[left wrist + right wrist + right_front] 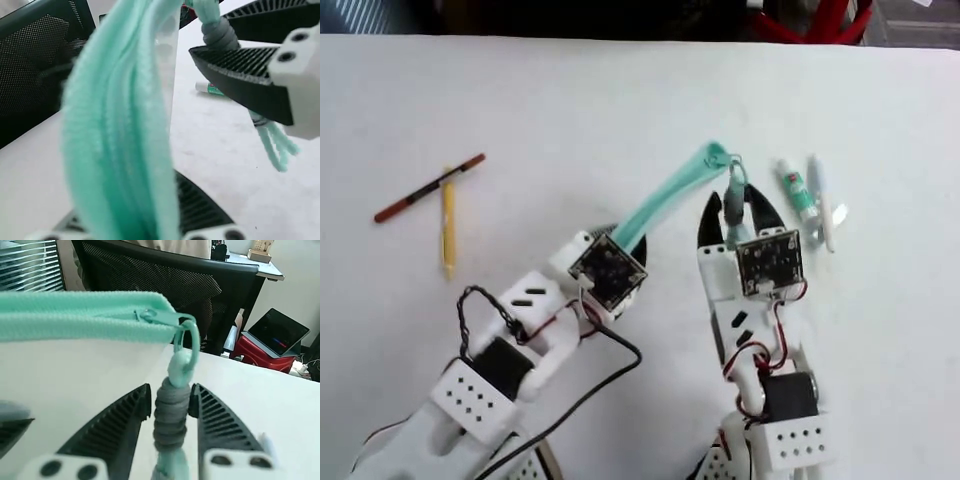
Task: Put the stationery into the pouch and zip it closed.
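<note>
A mint-green fabric pouch (pixel 665 200) hangs above the table, edge-up, with my left gripper (pixel 623 243) shut on its near end. The pouch (pixel 125 125) fills the left wrist view. Its zipper slider sits at the far end, with a grey-wrapped tassel pull (pixel 171 415) hanging from it. My right gripper (pixel 734 205) is shut on that pull, one finger on each side (pixel 170 397). A red-and-black pen (pixel 430 187) and a yellow pencil (pixel 448 222) lie on the table far to the left. A green-and-white tube (pixel 796 188) and a clear pen (pixel 823 205) lie just right of the right gripper.
The white table (pixel 620 100) stretches wide and bare behind the arms. A black mesh chair (pixel 165 275) stands beyond the far edge. A black cable (pixel 590 385) trails from the left arm across the near table.
</note>
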